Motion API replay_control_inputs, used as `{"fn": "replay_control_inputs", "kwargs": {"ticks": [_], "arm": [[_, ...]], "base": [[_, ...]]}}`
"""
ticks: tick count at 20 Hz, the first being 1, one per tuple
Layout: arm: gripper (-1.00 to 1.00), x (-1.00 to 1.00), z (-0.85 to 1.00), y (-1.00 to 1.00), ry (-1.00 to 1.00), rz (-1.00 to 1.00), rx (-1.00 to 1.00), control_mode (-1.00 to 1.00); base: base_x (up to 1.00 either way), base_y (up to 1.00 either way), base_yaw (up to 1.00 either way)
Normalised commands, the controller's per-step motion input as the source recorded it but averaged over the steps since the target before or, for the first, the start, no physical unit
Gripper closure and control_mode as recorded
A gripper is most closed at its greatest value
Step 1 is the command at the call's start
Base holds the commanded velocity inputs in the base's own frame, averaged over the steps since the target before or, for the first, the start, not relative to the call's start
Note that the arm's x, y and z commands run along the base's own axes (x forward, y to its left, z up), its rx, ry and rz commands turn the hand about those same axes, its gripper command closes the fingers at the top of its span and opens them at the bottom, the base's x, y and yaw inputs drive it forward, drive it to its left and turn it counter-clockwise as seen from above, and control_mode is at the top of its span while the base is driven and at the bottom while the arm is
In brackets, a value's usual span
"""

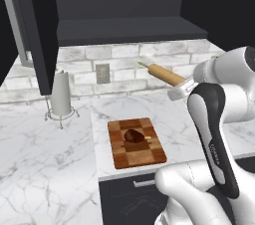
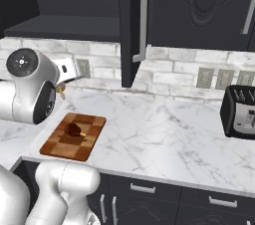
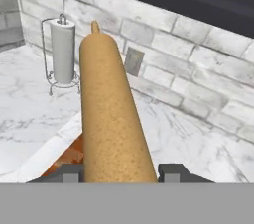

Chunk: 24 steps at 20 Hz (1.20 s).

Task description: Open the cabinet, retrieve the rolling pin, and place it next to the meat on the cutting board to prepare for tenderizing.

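Hand view first: my gripper (image 3: 119, 171) is clamped on the rolling pin (image 3: 110, 119), one finger tip on each side of its thick barrel, and the pin runs straight away from the camera with its narrow handle at the far end. I judge I'm gripping near one end so the long free part can be lowered flat beside the meat.

Below me, in the left base view, the cutting board (image 1: 136, 142) lies close to the front edge of the counter, and the meat (image 1: 133, 136) sits near its middle. That leaves a bare strip of board on each side, so I think there is room for the pin alongside. The pin hangs in the air well above the counter, behind and to the right of the board.

Farther back, the paper towel holder (image 1: 62, 97) stands off to the left against the brick wall, well apart from my path. Overhead, the cabinet (image 1: 42, 25) door is swung open, its edge jutting out, and I'm below it.
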Motion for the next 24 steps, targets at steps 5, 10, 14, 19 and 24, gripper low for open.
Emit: {"fn": "replay_control_inputs", "kwargs": {"ticks": [5,10,14,19,24], "arm": [[1.00,-0.18,-0.55,0.36,0.06,0.23,-0.14,-1.00],[1.00,0.00,-0.54,0.44,0.06,0.26,-0.14,-1.00],[1.00,0.00,-0.51,0.33,0.06,0.18,-0.15,-1.00],[1.00,0.00,-0.48,0.04,0.00,0.13,-0.08,-1.00],[1.00,0.00,-0.51,0.00,0.00,0.14,-0.01,-1.00]], "base": [[0.00,0.00,0.00],[0.00,0.00,0.00],[0.00,0.00,0.00],[0.00,0.00,0.00],[0.00,0.00,0.00]]}}
